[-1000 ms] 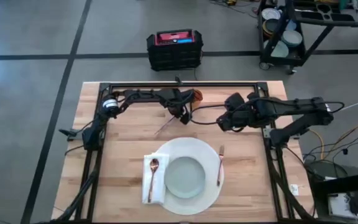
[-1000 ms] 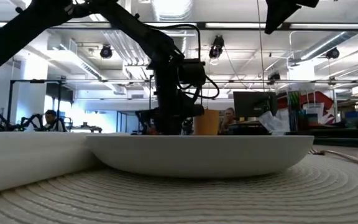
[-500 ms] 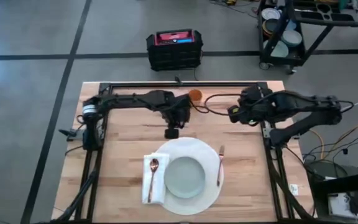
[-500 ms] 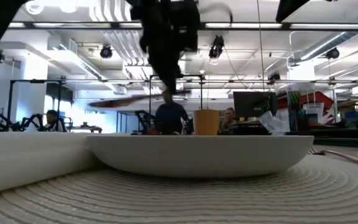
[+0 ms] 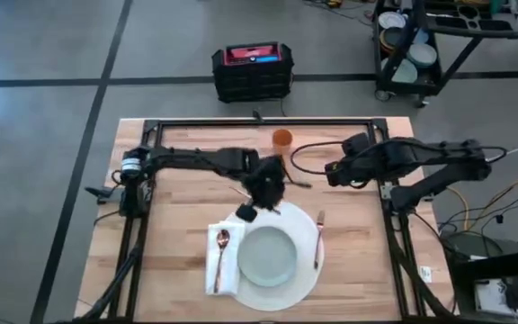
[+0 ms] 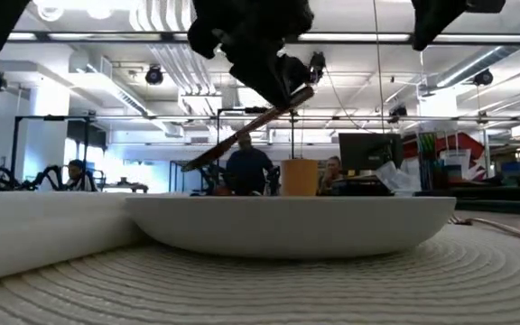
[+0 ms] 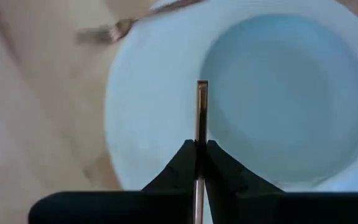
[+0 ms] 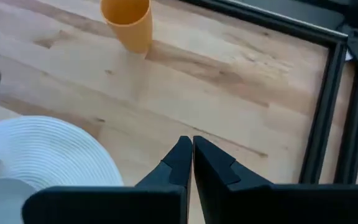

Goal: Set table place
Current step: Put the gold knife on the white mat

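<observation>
Left gripper (image 5: 265,187) hung over the far rim of the white mat (image 5: 306,270), fingers pinched on a slim copper utensil (image 7: 201,118), likely the knife. Mat lay near-centre on the table (image 5: 178,193), plate (image 5: 266,256) on it, fork (image 5: 317,236) at its right edge, spoon (image 5: 222,243) on a napkin (image 5: 212,274) left. Right gripper (image 8: 189,155) waited further right, fingers pressed together, holding nothing, orange cup (image 5: 281,138) beyond. Advice: level the blade, lower slowly beside the plate, parallel to the fork, release only once it rests.

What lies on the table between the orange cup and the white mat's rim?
High view: between the orange cup and white mat, the left claw hangs shut on a knife. Right wrist view shows bare wood there.
</observation>
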`<act>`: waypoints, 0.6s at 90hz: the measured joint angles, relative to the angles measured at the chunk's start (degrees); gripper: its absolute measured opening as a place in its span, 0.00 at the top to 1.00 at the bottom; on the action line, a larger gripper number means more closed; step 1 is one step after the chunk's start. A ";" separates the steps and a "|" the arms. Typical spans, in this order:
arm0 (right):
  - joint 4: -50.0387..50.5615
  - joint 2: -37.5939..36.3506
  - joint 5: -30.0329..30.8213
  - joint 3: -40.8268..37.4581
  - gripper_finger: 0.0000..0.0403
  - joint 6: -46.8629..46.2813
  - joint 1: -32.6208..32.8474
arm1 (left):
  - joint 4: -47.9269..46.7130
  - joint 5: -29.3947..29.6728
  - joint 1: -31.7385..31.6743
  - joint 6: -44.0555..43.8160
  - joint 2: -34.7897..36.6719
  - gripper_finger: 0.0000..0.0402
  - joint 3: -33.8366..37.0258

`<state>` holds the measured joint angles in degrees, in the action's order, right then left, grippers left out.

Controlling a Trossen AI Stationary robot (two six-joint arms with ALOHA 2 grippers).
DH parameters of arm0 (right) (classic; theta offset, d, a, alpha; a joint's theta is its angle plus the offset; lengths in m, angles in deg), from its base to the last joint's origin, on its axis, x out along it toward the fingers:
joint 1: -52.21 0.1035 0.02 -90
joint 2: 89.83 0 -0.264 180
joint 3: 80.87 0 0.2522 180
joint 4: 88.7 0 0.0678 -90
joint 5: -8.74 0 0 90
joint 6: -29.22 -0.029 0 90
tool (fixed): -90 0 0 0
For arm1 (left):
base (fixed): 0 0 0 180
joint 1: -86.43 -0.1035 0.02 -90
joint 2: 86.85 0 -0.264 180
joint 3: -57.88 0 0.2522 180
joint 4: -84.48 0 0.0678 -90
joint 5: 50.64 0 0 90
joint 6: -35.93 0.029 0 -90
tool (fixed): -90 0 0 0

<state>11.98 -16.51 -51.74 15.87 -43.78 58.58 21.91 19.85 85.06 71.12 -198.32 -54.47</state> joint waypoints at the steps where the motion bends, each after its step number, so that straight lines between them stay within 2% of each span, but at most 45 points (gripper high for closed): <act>1: 0.00 0.17 -0.10 0.00 1.00 -0.06 0.00 | 0.12 -0.01 0.29 0.10 -0.22 1.00 -0.18; 19: -0.24 3.48 -8.60 0.00 1.00 3.20 0.26 | -0.63 -0.34 4.62 0.95 -5.06 1.00 -4.96; 26: 0.20 4.32 -10.03 0.00 1.00 4.55 0.87 | -0.44 -0.72 6.19 2.91 -6.63 1.00 -7.66; 40: 3.39 4.27 -6.04 -0.02 1.00 1.69 1.00 | -0.74 -0.77 8.77 4.86 -11.69 1.00 -14.21; 54: 3.50 -0.06 0.63 -0.07 1.00 -2.71 0.87 | -3.27 -0.74 10.11 6.27 -17.66 1.00 -23.43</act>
<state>15.48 -16.57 -51.11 15.80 -46.48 59.45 18.64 19.11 95.17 77.40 -215.98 -77.89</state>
